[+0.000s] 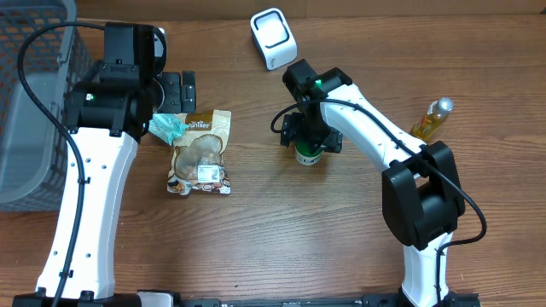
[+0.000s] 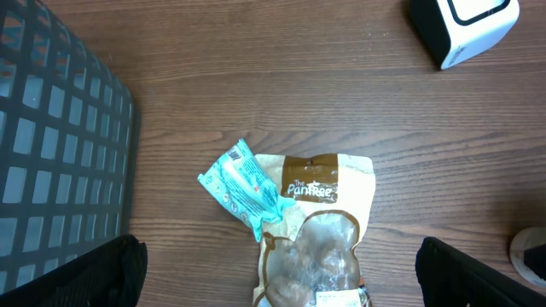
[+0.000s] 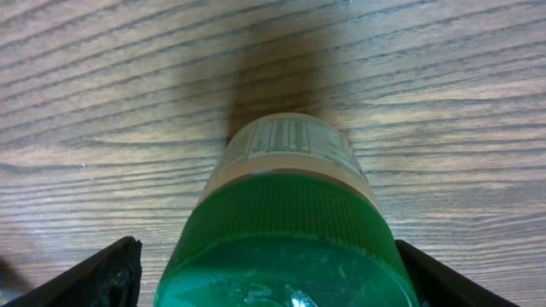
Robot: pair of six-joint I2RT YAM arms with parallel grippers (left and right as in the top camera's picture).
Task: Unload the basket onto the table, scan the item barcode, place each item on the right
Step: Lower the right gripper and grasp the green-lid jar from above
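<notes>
A small jar with a green lid (image 1: 308, 153) stands upright on the wooden table, right of centre. My right gripper (image 1: 309, 136) hangs straight over it, open. In the right wrist view the green lid (image 3: 290, 230) fills the space between my right gripper's (image 3: 266, 260) black fingers (image 3: 102, 273), with a sliver of table showing on the left side. The white scanner (image 1: 273, 38) sits at the back, also seen in the left wrist view (image 2: 465, 26). My left gripper (image 1: 181, 92) is open wide above a brown snack pouch (image 2: 316, 230).
A teal packet (image 1: 168, 128) lies against the pouch (image 1: 201, 153), which carries a white sticker. A grey mesh basket (image 1: 26, 102) fills the left edge. A yellow bottle (image 1: 433, 118) lies at the right, beyond the right arm's elbow.
</notes>
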